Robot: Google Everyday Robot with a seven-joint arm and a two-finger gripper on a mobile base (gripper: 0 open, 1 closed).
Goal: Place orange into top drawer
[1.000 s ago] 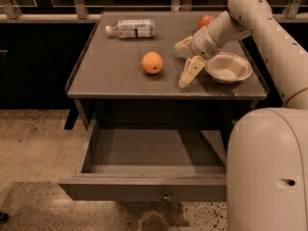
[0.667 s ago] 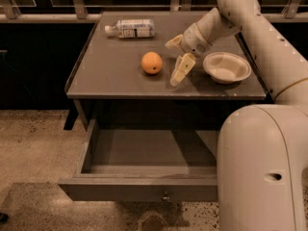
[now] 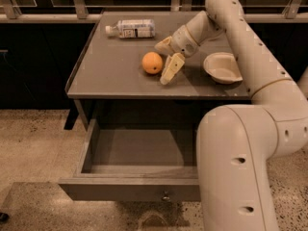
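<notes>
In the camera view, the orange (image 3: 152, 62) sits on the surface (image 3: 110, 76) in the upper middle of the frame. The gripper (image 3: 167, 57) is just to its right, its fingers (image 3: 172, 69) spread open and empty. A good grasp likely means sliding left until both fingers straddle the fruit's widest part before closing; the top drawer (image 3: 130, 188) stands open below.

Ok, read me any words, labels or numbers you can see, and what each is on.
The plastic bottle at the back of the tabletop has a label: print too blurred to read.
No text shows on the orange, the open top drawer, the white bowl or the gripper, which is open beside the orange.
</notes>
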